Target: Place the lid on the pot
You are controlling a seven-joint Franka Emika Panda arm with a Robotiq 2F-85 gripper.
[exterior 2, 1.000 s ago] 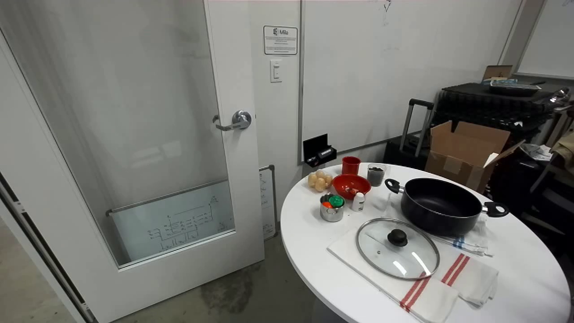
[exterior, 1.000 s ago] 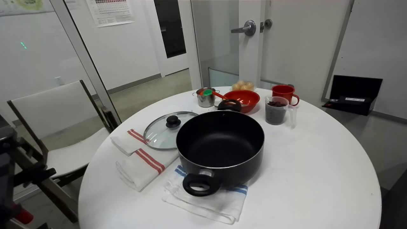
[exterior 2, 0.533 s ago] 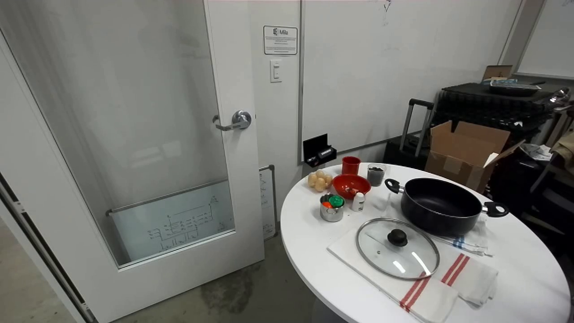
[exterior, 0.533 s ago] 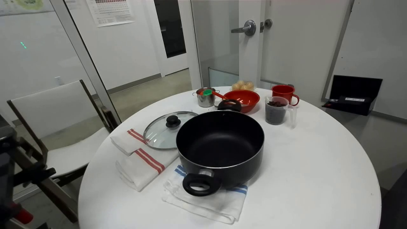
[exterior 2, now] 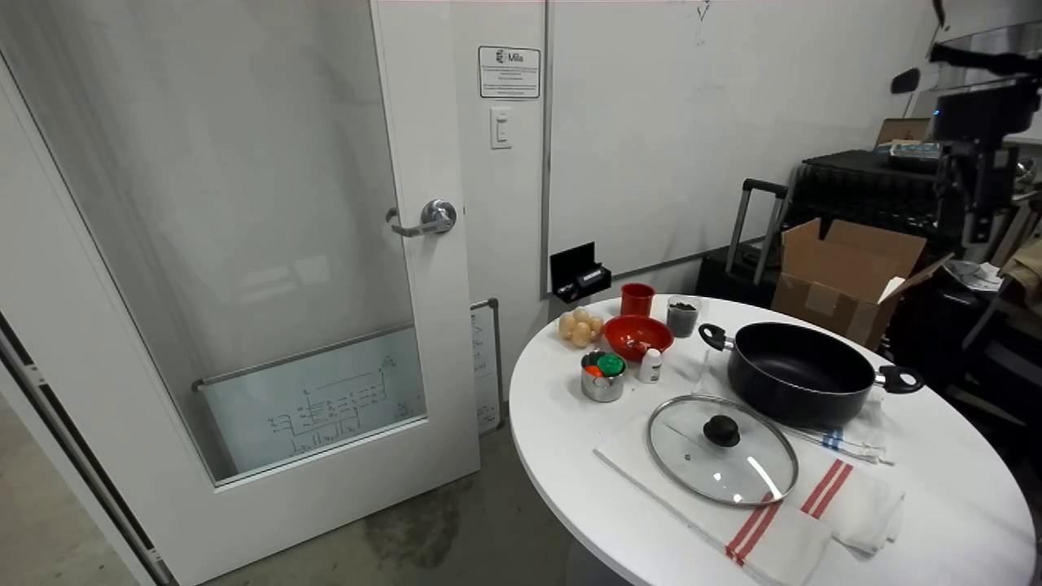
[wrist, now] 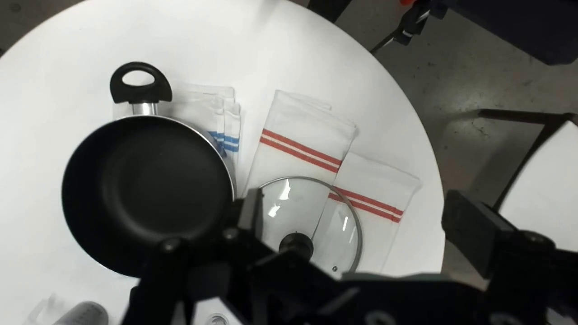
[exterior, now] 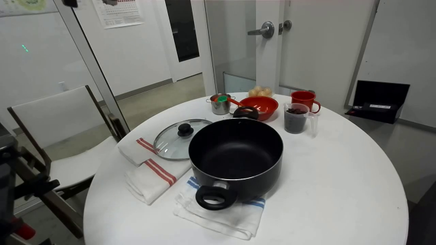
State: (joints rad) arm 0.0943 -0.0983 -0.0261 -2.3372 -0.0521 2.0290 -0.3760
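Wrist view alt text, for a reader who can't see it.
A clear glass lid lies on red-striped towels beside an uncovered black pot, all on a white table. The open hand, in the foreground, hides part of lid and pot.

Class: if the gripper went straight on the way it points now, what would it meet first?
Pointing down, the open gripper would probably meet the lid first, near its rim, or else the red-striped cloth under it; depth is hard to judge.
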